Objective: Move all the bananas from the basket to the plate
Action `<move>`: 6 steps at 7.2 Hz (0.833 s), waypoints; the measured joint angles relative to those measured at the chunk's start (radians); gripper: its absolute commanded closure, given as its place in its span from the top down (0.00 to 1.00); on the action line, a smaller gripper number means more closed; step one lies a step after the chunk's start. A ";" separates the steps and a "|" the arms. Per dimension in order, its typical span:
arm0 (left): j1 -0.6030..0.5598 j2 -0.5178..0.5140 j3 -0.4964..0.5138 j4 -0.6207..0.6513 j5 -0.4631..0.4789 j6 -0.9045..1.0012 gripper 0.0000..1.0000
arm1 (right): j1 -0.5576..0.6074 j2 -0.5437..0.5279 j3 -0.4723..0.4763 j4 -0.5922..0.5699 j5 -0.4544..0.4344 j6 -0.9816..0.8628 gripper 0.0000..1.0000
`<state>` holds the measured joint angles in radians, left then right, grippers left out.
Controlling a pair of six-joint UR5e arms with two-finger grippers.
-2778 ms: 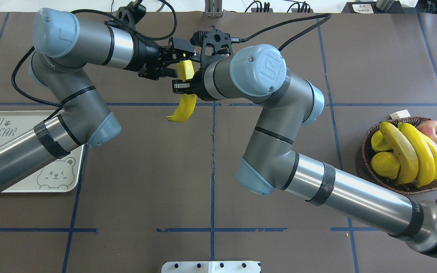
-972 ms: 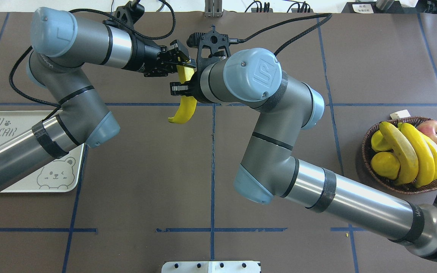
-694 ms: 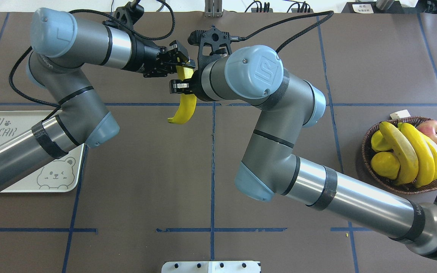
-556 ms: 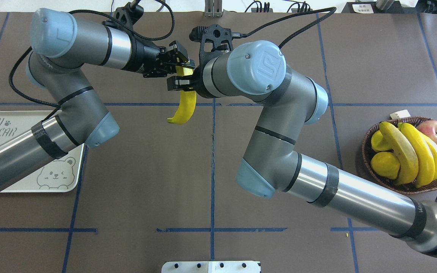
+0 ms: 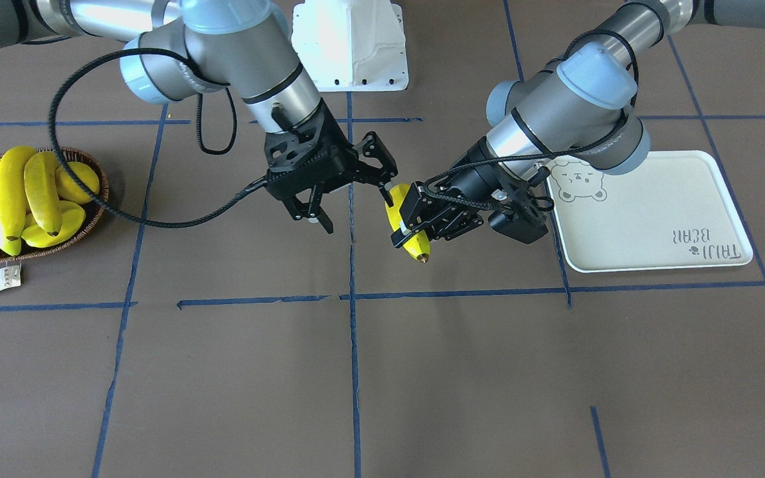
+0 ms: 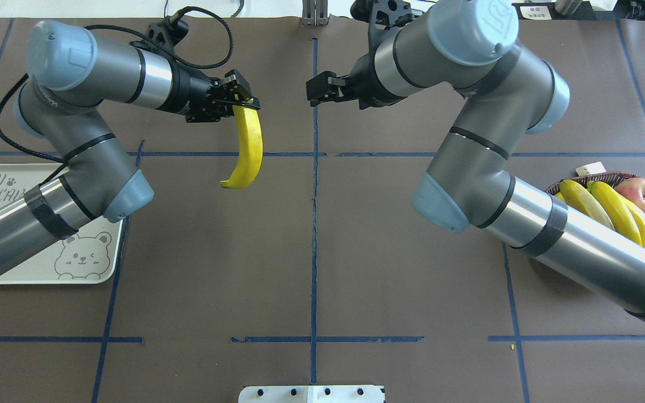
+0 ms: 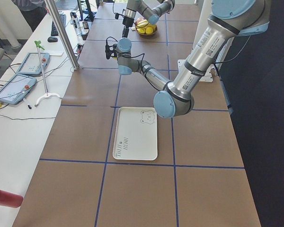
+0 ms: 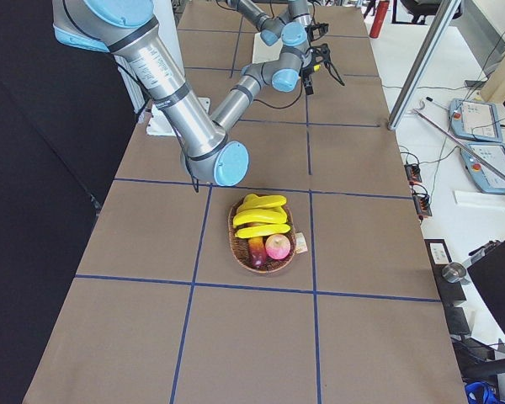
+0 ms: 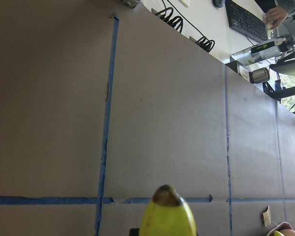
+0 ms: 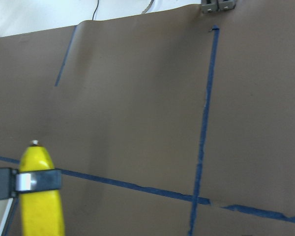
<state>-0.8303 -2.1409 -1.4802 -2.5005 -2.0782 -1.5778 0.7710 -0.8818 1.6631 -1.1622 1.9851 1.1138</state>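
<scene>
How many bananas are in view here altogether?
4. One banana hangs from the left gripper over mid-table. Three bananas lie side by side in the basket. Another could be hidden beneath them.

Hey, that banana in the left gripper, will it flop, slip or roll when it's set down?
Probably stiff: gripped near one end by the left gripper, the banana shows no sag. That off-centre hold might let it pivot or slip. On the tray, its curve likely rocks, not rolls.
</scene>
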 measured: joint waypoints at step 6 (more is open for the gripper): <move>-0.188 0.286 -0.231 0.600 -0.129 0.267 0.00 | 0.188 -0.158 0.110 -0.364 0.075 -0.362 0.99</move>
<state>-1.0179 -1.8548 -1.7109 -1.9006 -2.2073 -1.3111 0.9587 -1.0394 1.7729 -1.5259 2.0598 0.7517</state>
